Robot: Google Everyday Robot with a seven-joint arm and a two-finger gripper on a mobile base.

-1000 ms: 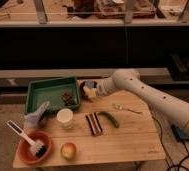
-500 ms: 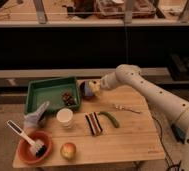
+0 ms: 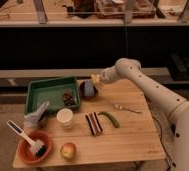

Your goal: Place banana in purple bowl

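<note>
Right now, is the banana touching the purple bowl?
Cannot tell. In the camera view the gripper's own yellow fingers overlap the purple bowl's far rim; no clear gap or contact shows.

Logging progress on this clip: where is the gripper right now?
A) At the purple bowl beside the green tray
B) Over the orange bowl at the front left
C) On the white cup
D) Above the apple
A. The gripper sits at the far rim of the purple bowl, right of the green tray, with something yellow at its tip.
</note>
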